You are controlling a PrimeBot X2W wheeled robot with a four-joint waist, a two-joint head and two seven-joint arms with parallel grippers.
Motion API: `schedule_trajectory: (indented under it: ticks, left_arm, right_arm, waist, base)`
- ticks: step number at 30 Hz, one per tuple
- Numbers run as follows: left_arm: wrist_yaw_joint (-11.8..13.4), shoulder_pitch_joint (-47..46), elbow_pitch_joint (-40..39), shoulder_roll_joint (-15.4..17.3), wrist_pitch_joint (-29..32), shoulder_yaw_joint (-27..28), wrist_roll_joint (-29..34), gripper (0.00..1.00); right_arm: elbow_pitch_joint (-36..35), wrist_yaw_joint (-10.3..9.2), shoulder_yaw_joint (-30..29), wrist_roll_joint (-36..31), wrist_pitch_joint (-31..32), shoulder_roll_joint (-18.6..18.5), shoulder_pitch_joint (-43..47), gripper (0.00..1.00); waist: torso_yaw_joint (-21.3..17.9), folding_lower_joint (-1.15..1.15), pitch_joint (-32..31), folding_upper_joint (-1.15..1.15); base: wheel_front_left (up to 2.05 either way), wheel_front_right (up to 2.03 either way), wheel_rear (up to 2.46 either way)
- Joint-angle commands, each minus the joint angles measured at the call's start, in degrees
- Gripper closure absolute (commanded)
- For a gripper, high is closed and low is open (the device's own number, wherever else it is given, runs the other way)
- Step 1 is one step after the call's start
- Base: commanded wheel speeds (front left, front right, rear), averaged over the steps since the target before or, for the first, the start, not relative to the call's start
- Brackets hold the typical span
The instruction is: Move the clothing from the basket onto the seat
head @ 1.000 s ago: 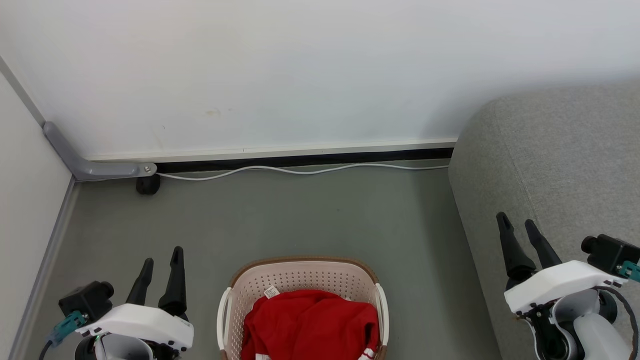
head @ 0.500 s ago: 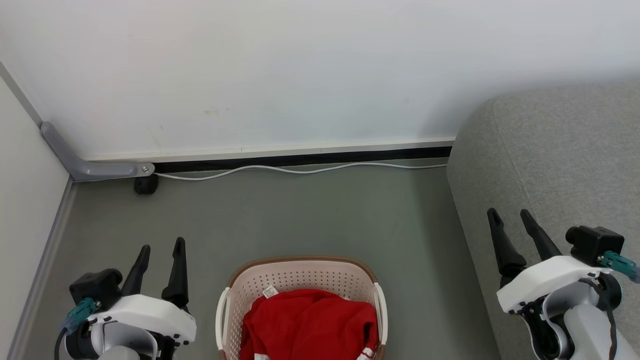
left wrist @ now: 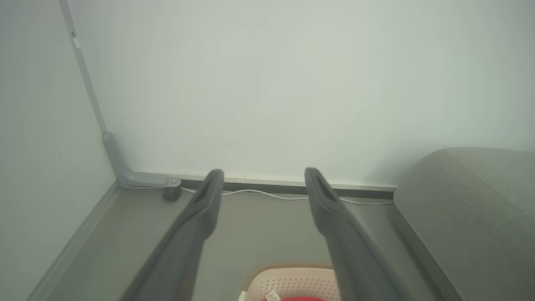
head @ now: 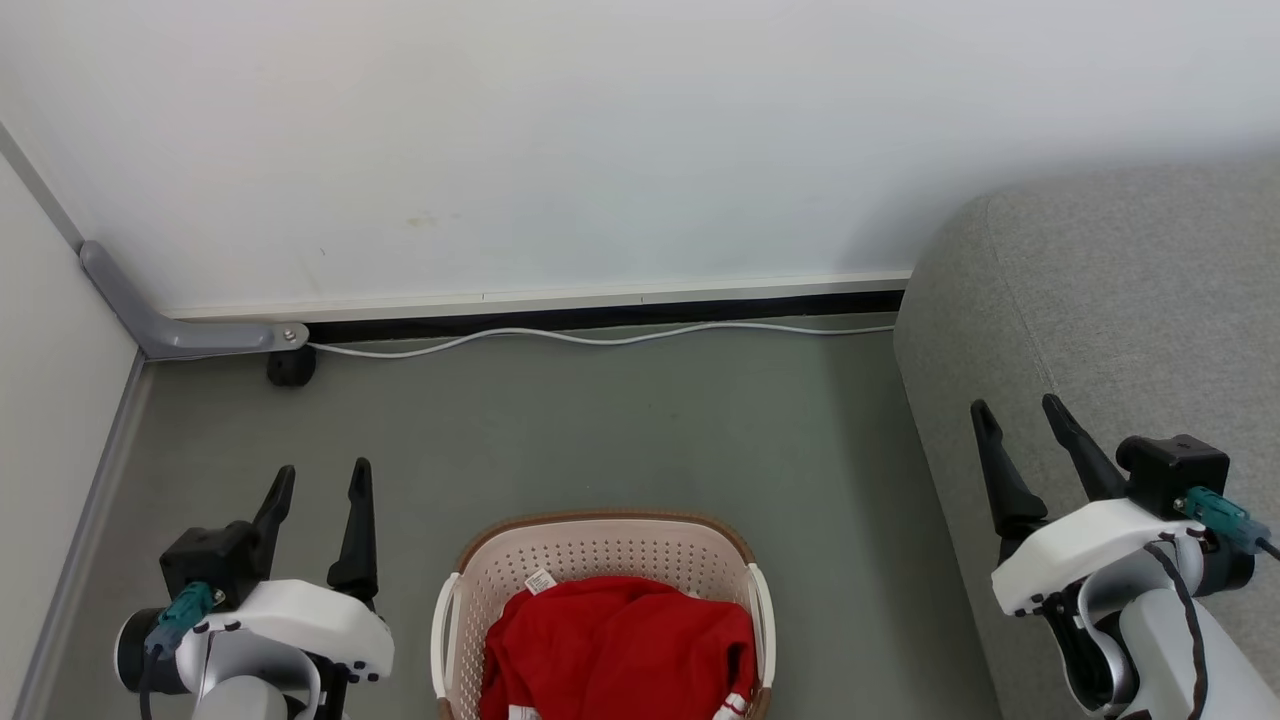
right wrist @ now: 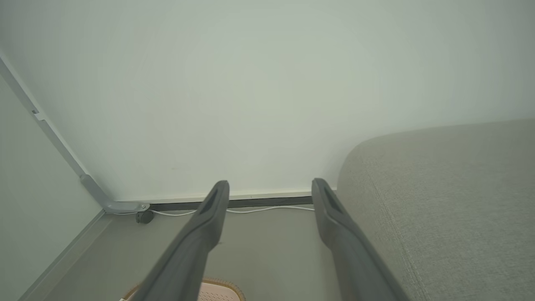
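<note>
Left gripper and right gripper: both released, fingers spread, empty. Clothing: crumpled bright red fabric with a small white tag, lying in the cream perforated basket, at 4 o'clock from the left gripper and 8 o'clock from the right. Grey seat at 2 o'clock from the basket.

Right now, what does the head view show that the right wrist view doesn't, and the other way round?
The head view gives you the red clothing heaped in the basket, its white tag facing up. The left gripper and right gripper flank it, both open and empty. The right wrist view adds a close look along the right gripper's fingers, spread with the floor between them. Both share the basket's brown rim, the grey seat, the white cable and the grey corner bracket.
</note>
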Motion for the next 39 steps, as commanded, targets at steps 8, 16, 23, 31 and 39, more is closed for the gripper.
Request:
schedule_trajectory:
  ticks: [8,16,23,31,39]
  left_arm:
    - [1.3,-3.4,-1.0,1.0,-2.1,2.2,6.9,0.0]
    - [1.8,-3.7,-0.6,0.9,-3.5,2.7,12.7,0.0]
    - [1.8,-3.8,-0.6,0.3,-3.8,3.5,13.4,0.0]
    - [1.6,-4.0,-0.8,-0.3,-3.8,4.4,13.1,0.0]
    - [1.0,-4.5,-1.1,-0.7,-3.8,5.0,13.0,0.0]
  right_arm:
    - [-0.2,0.23,-0.3,-6.7,-2.2,-1.0,-3.3,0.0]
    - [0.4,0.25,-0.2,-12.4,-3.5,-1.3,-4.0,0.0]
    - [-0.1,0.25,-1.6,-13.3,-3.8,-1.0,-4.2,0.0]
    - [-0.5,0.25,-3.4,-12.3,-3.8,-0.3,-4.4,0.0]
    - [-1.2,0.25,-4.3,-11.4,-3.8,0.1,-4.9,0.0]
  waist:
    - [0.0,0.0,0.0,0.0]
    - [-0.2,0.0,0.0,0.0]
    - [-0.2,0.0,0.5,0.0]
    - [-0.2,0.0,1.5,0.0]
    - [-0.2,0.0,3.5,0.0]
  base:
    - [0.0,0.0,0.0]
    - [0.0,0.0,0.0]
    - [0.0,0.0,0.0]
    - [0.0,0.0,0.0]
    - [0.0,0.0,0.0]
